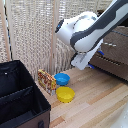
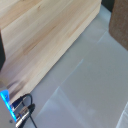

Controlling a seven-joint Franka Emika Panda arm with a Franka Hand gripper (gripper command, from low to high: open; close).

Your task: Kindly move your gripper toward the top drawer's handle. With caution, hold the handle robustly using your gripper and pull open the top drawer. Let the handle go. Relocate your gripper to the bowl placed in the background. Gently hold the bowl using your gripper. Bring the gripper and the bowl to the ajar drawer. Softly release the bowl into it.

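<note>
A bulky white robot arm (image 1: 92, 30) reaches in from two o'clock of the exterior view and fills its upper right. The arm's own body hides the claw, so whether its fingers are wide or narrow cannot be told. Behind the arm, at three o'clock, stands a dark brown wooden dresser (image 1: 116, 55); a thin silver handle (image 1: 109, 45) shows on one drawer front, but which drawer that is, and whether it is open, cannot be told. On the pale wooden tabletop (image 1: 95, 102) near six o'clock, a small bright blue bowl (image 1: 62, 78) sits just behind a yellow bowl (image 1: 65, 93), their rims close together. A patterned box (image 1: 46, 80) stands upright just beside the blue bowl, toward nine o'clock. A black bin (image 1: 20, 100) fills the corner at eight o'clock. The wrist view shows blurred pale wood (image 2: 45, 35) beside a grey surface (image 2: 85, 85).
</note>
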